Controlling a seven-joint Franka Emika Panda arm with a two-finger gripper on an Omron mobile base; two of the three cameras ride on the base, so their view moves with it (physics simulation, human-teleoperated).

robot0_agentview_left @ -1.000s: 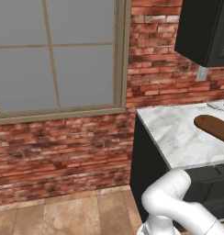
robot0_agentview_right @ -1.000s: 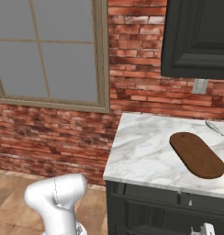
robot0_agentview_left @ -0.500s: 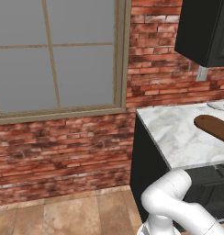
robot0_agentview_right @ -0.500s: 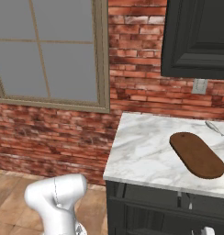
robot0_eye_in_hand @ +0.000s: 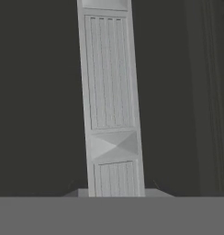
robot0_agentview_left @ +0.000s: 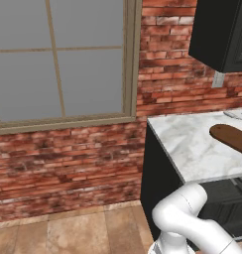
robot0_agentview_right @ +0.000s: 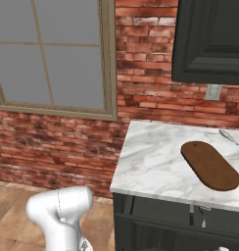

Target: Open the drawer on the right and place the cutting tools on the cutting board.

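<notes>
The reddish-brown cutting board (robot0_agentview_right: 210, 164) lies bare on the marble counter (robot0_agentview_right: 151, 162); its rounded end shows at the right edge of the left base view (robot0_agentview_left: 232, 137). Below the counter's front edge the drawer (robot0_agentview_right: 190, 220) stands slightly open. In its gap lie a slim knife-like tool (robot0_agentview_right: 192, 214) and a fork-like utensil (robot0_agentview_right: 204, 215). In the hand view a long grey ribbed handle (robot0_eye_in_hand: 111, 101) runs up a dark front, very close and centred. My fingertips are hidden, so I cannot tell the gripper's state.
A slim silver tool (robot0_agentview_right: 229, 136) rests on the counter behind the board. A dark wall cabinet (robot0_agentview_right: 209, 39) hangs above, with a wall outlet (robot0_agentview_right: 213, 91) under it. A window (robot0_agentview_left: 63, 59) and brick wall stand to the left, over tiled floor (robot0_agentview_left: 68, 233).
A white bit of my hand at the bottom right of the right base view has sunk lower. The drawer has opened further, showing more of the tools inside. Everything else is as before.
</notes>
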